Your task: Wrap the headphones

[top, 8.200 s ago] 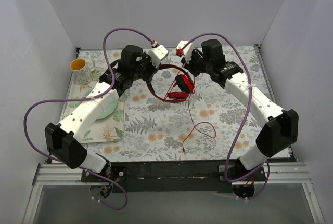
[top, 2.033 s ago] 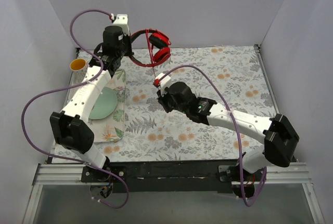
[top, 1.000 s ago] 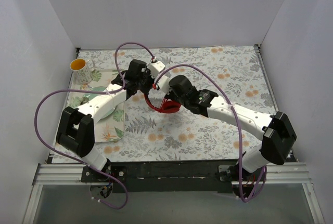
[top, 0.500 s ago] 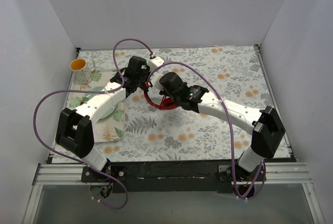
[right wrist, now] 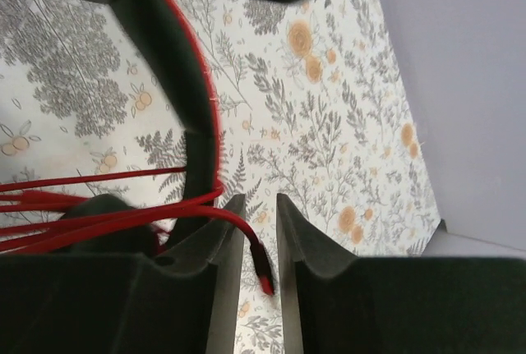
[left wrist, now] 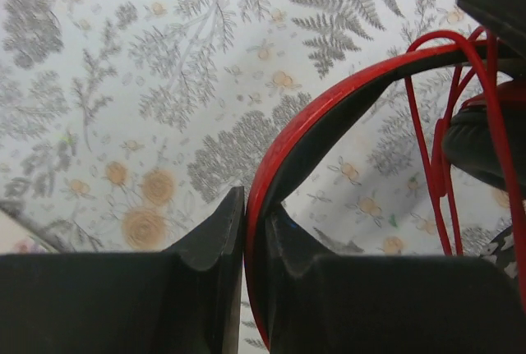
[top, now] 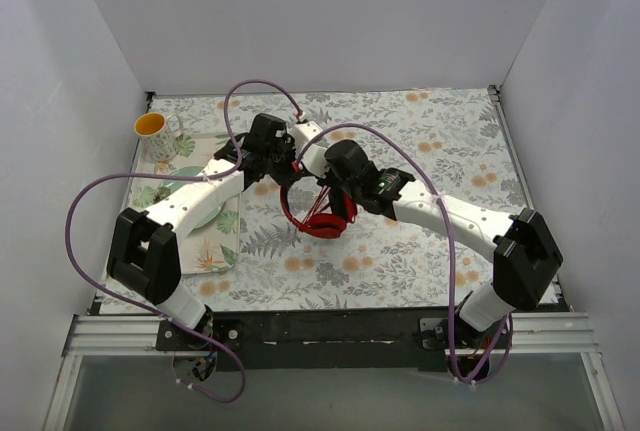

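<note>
Two grippers are meeting mid-table: left gripper [left wrist: 245, 288] is clamping the headphones [top: 318, 219] by their band above the floral tablecloth [top: 420, 141]; right gripper [right wrist: 259, 268] is releasing the red cable's [right wrist: 238, 227] end, strands looping around the band.

Left pincer [left wrist: 245, 231] [right wrist: 259, 231] pinched, right one opening (arms converging)

A lab test cell is indicated: plain white walls [top: 80, 61] are set around a floral-clothed table [top: 420, 131]; an aluminium-rail frame [top: 330, 336] is seen.
</note>
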{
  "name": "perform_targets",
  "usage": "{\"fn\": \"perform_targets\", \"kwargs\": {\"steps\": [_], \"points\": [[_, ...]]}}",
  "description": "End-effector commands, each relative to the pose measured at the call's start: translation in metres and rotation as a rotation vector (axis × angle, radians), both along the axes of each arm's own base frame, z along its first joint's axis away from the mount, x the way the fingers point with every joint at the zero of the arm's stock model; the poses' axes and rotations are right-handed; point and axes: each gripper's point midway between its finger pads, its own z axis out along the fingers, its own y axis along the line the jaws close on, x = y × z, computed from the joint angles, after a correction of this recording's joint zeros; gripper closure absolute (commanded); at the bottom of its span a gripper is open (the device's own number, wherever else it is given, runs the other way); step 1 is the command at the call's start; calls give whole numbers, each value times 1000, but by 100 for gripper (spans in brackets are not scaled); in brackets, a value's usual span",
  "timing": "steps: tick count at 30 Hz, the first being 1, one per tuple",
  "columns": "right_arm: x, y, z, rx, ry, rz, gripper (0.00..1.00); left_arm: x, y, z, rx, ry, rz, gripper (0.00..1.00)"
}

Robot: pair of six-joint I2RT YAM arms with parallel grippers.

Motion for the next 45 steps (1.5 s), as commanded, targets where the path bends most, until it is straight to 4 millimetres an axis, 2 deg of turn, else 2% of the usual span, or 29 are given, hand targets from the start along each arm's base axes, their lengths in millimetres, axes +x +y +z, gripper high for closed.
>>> {"fn": "perform_targets", "kwargs": {"steps": [1, 5, 10, 11, 12, 14, 17, 23, 26, 29, 32, 39, 42, 45], "points": [[4, -18, -13, 51, 67, -20, 67, -28, -18, 38, -111, 36, -96, 100], [-4, -31, -29, 22, 120, -27, 66, -29, -14, 39, -98, 37, -81, 100], [-11, -39, -29, 71, 121, -16, 66, -25, -11, 44, -85, 9, -66, 100], [-16, -44, -39, 67, 138, -14, 66, -22, -9, 45, -80, 2, -55, 100], [-19, -44, -35, 102, 139, -7, 66, -20, -10, 51, -85, -11, -51, 100], [-25, -46, -45, 145, 154, 7, 66, -20, -11, 55, -92, -17, -52, 100], [-33, -42, -43, 234, 154, 52, 66, -22, -14, 61, -109, -21, -77, 100], [-29, -43, -31, 311, 148, 59, 66, -28, -18, 68, -129, -16, -107, 100], [-27, -51, -37, 324, 164, 27, 66, -20, -12, 72, -102, -37, -66, 100], [-25, -65, -45, 347, 196, -42, 65, -15, -6, 66, -65, -15, -22, 100], [-20, -79, -38, 394, 213, -130, 62, -15, -4, 50, -39, 43, 7, 100], [-27, -82, 15, 485, 154, -117, 50, -11, -5, 16, -34, 96, 58, 100], [-29, -82, 25, 502, 137, -104, 47, -7, -14, 18, -87, 96, 61, 100], [-37, -76, 34, 548, 119, -40, 46, -7, -23, 30, -147, 103, 54, 100]]}}
